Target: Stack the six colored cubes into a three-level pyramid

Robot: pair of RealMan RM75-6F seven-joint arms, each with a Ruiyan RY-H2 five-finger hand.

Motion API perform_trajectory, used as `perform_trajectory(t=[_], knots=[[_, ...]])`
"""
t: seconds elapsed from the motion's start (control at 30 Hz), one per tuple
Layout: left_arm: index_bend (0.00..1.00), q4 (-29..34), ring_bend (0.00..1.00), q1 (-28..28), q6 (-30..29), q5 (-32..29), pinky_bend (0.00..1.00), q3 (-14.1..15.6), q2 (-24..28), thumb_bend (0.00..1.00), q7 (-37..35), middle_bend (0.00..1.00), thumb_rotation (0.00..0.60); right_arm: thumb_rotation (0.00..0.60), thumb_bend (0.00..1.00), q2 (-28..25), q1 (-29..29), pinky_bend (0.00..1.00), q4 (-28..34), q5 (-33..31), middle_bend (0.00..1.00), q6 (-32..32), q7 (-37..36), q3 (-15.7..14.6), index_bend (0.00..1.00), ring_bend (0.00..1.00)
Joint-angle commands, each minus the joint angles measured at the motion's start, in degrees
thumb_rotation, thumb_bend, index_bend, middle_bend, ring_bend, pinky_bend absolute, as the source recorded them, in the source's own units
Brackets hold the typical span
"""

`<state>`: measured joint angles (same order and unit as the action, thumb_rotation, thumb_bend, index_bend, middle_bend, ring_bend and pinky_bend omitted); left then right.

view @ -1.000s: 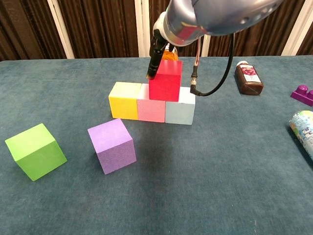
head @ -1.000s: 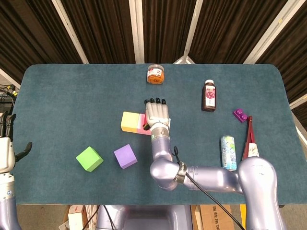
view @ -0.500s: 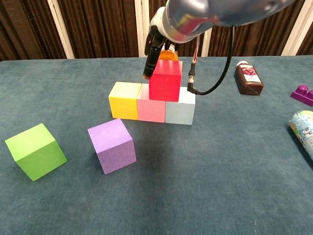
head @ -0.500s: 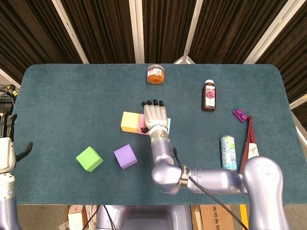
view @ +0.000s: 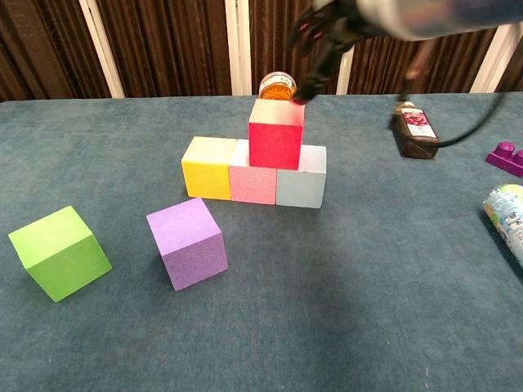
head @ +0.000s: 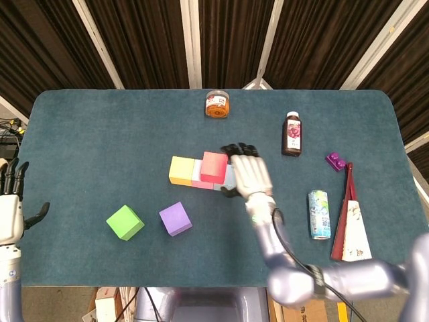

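Near the table's (head: 80, 121) centre, a yellow cube (view: 210, 167), pink cube (view: 253, 183) and pale blue cube (view: 301, 176) form a touching row. A red cube (view: 276, 135) rests on the pink and blue. Right hand (head: 248, 172) hovers just beside it, fingers apart, empty. Purple cube (view: 187, 242) and green cube (view: 59, 252) lie toward the near-left edge. Left hand (head: 11, 208) spread at the left edge.

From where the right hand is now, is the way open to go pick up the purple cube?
Probably yes. The right hand holds nothing, and the purple cube stands alone on the table, apart from the green cube. The stacked row with the red cube lies beside that path.
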<state>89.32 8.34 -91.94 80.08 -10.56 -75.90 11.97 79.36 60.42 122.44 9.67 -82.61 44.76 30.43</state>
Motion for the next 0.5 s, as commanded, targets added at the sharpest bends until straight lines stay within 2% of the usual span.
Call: perform_trajectory(t=[0.03,0.13,0.23,0.37,0.5], knots=[[0.08,1.4,0.00,0.4,2.5,1.2,0.00,1.5,1.7,0.27,-1.5,0.01,0.600,0.600,0.28,-9.5,-13.3,0.00,8.6,16.0,0.14,-5.2,-8.8,-10.6,0.17,0.00],[0.08,2.3,0.00,1.7,6.5,1.9,0.00,2.6,4.3,0.27,-3.0,0.01,0.600,0.600,0.28,-12.0,-20.7,0.00,8.1,27.2,0.14,-6.5,-14.4,-18.3,0.17,0.00],[0.08,2.9,0.00,4.3,11.3,2.7,0.00,2.7,7.8,0.27,-4.3,0.01,0.600,0.600,0.28,-13.0,-27.0,0.00,4.8,37.8,0.14,-7.3,-21.2,-24.5,0.16,0.00],[0.08,5.1,0.00,8.3,17.5,5.7,0.00,2.8,13.6,0.27,-7.4,0.01,0.600,0.600,0.28,-12.4,-34.1,0.00,-3.3,51.2,0.14,-10.4,-29.2,-30.7,0.14,0.00],[0.08,6.8,0.00,12.0,22.3,7.1,0.00,2.1,18.2,0.26,-6.9,0.02,0.600,0.600,0.28,-10.1,-39.1,0.00,-12.1,60.3,0.14,-14.9,-33.5,-34.0,0.13,0.00]])
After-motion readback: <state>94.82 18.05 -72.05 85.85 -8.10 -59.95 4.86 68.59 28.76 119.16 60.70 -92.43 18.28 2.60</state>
